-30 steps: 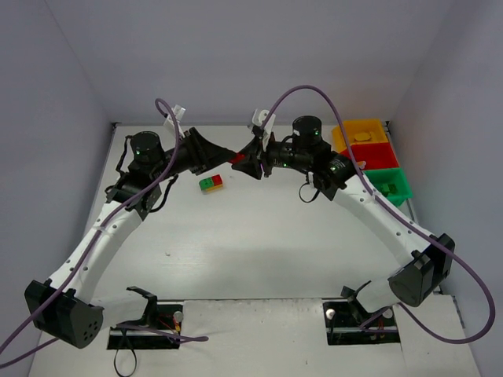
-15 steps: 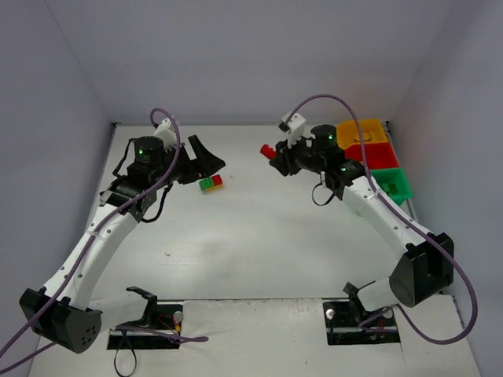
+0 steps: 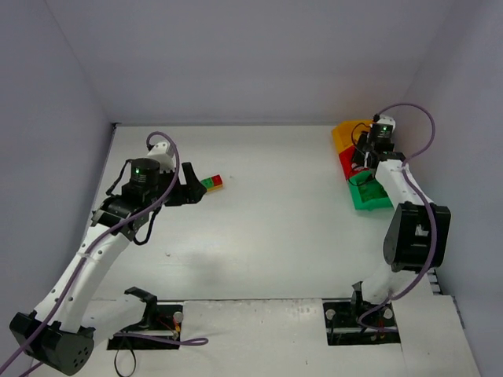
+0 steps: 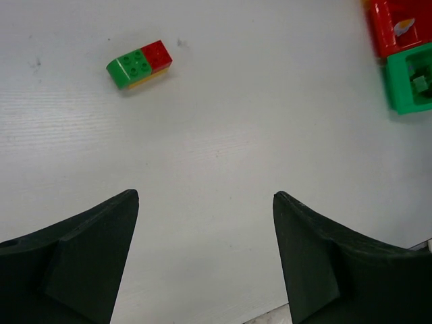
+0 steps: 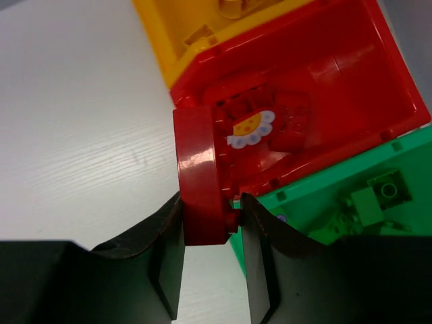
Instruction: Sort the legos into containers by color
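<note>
A red lego (image 5: 199, 177) is pinched upright in my shut right gripper (image 5: 211, 202), over the near rim of the red container (image 5: 337, 74). Another red lego with a flower sticker (image 5: 253, 127) lies inside it. The yellow container (image 5: 192, 23) sits beyond it, and the green container (image 5: 317, 209) on the near side holds green legos (image 5: 378, 196). A stuck-together green, red and yellow lego cluster (image 4: 140, 63) (image 3: 211, 183) lies on the table. My left gripper (image 4: 206, 196) (image 3: 195, 187) hovers open and empty just left of the cluster.
The three containers (image 3: 369, 200) stand in a row against the right wall. White walls close the table at the back and on both sides. The right arm's purple cable (image 3: 416, 118) loops above the containers.
The grippers met at the table's middle a second ago. The left one has opened and drawn back left. The right one has carried the red lego right to the containers.
</note>
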Robot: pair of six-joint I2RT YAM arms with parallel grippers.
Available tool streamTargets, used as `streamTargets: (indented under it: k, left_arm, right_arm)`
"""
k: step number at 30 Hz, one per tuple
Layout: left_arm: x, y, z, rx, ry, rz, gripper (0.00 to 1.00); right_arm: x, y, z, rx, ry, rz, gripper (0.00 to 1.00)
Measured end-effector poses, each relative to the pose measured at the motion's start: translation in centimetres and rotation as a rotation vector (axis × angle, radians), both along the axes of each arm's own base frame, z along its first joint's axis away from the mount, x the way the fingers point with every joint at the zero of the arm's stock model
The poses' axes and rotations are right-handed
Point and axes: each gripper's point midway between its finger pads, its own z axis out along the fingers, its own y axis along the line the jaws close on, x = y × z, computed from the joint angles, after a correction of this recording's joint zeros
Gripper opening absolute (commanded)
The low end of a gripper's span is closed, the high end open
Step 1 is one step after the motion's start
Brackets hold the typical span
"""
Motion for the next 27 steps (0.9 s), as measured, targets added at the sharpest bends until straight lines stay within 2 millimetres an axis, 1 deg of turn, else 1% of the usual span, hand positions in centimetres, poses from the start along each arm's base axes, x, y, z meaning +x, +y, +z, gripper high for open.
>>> streamTargets:
  k: [2,4,6,7,9,10,11,12,14,15,17,19,21,23,24,26,27]
  left_arm:
    - [-0.4,0.2,-1.1,0.018,0.024,-0.002,0.74]
    - [-0.6,0.4,-1.7,0.031,0.040,-0.004,0.74]
    - [-0.7,0.4,-1.8,0.037,0.042,-0.007,0.74]
    - [-0.7,0.5,-1.8,0.039,0.041,-0.008,0.74]
    - [-0.8,0.5,-1.7,0.040,0.039,-0.009,0.74]
    - [-0.8,0.5,-1.7,0.040,0.038,-0.009,0.74]
    - [-0.8,0.5,-1.7,0.040,0.038,-0.009,0.74]
    - [-0.8,0.5,-1.7,0.042,0.037,-0.010,0.74]
    - [-0.8,0.5,-1.9,0.044,0.040,-0.011,0.74]
    - [-0.8,0.5,-2.1,0.046,0.042,-0.012,0.74]
    - [-0.9,0.6,-2.5,0.054,0.050,-0.016,0.74]
    - [-0.7,0.5,-2.6,0.064,0.050,-0.022,0.74]
    - [-0.6,0.5,-2.8,0.075,0.051,-0.028,0.73]
    - [-0.5,0.6,-3.1,0.087,0.052,-0.036,0.73]
    - [-0.5,0.6,-3.1,0.093,0.053,-0.038,0.73]
    - [-0.4,0.6,-3.3,0.099,0.054,-0.042,0.73]
    - [-0.4,0.6,-3.3,0.102,0.054,-0.044,0.71]
  right_arm:
    - [0.5,-1.2,-1.3,0.008,0.031,-0.046,0.10]
    - [1.2,-2.2,-2.3,0.013,0.050,-0.081,0.19]
    - [1.8,-3.1,-3.1,0.014,0.063,-0.113,0.29]
    - [2.1,-3.5,-3.3,0.016,0.066,-0.126,0.44]
    - [2.6,-4.3,-3.6,0.019,0.071,-0.144,0.52]
    - [2.8,-4.6,-3.6,0.018,0.073,-0.151,0.61]
    - [3.0,-4.9,-3.4,0.019,0.072,-0.157,0.65]
    - [3.3,-5.0,-3.2,0.018,0.069,-0.154,0.68]
    - [3.7,-5.2,-2.6,0.019,0.059,-0.145,0.68]
    - [3.8,-5.1,-2.3,0.023,0.054,-0.130,0.68]
    - [4.1,-4.2,-1.9,0.040,0.046,-0.068,0.68]
    - [4.2,-2.4,-1.8,0.060,0.045,0.030,0.68]
    - [4.4,0.4,-1.5,0.068,0.041,0.155,0.68]
    - [4.5,4.8,-0.9,0.064,0.027,0.331,0.69]
    - [4.4,7.4,-0.5,0.055,0.015,0.426,0.69]
    - [4.0,13.0,0.5,0.046,-0.016,0.618,0.70]
    - [3.5,16.1,1.0,0.041,-0.035,0.722,0.71]
